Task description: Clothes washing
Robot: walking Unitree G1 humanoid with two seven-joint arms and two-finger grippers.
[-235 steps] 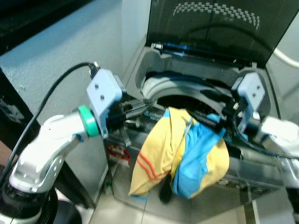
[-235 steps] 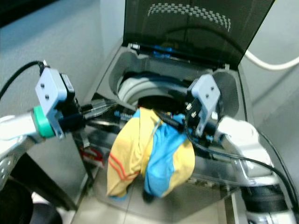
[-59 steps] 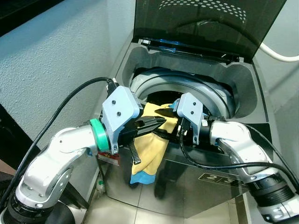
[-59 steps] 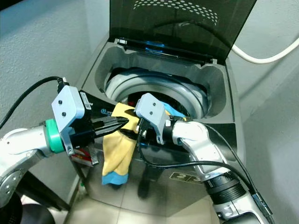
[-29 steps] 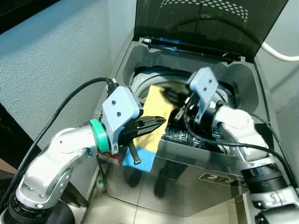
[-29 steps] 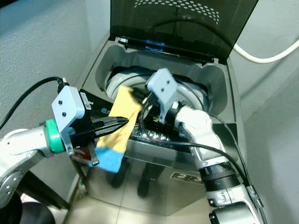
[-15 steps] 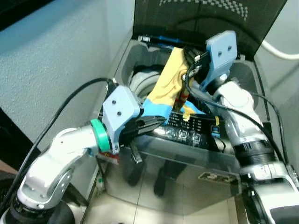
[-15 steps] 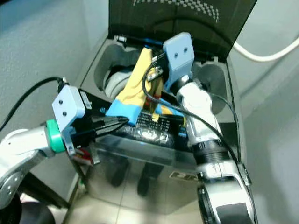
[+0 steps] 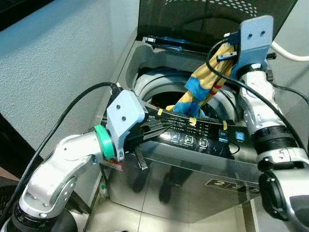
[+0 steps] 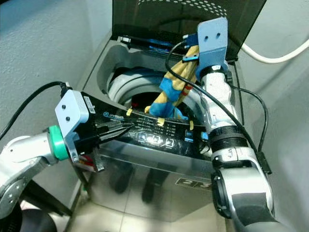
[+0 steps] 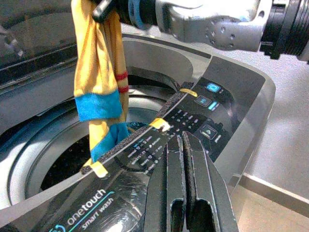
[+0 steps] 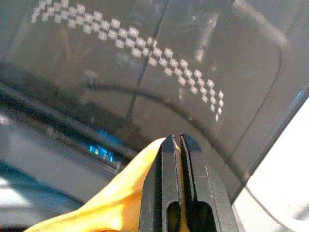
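Yellow-and-blue garment (image 9: pixel 206 82) hangs over washer drum (image 9: pixel 159 89), pinched in your right gripper (image 12: pixel 176 145) up by raised lid (image 10: pixel 183 24); its lower end hidden behind control panel (image 9: pixel 203 137). Left gripper (image 11: pixel 182 145) closed, empty, above panel.

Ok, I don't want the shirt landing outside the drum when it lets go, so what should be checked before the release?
1. Lid raised and out of the way: ok.
2. Right gripper shut on the yellow and blue garment: ok.
3. Garment hanging over the drum opening: ok, its lower end reaches down behind the control panel.
4. Garment free of the panel's front edge: cannot tell.
5. Left gripper clear of the cloth: ok, shut, holding nothing, over the panel.
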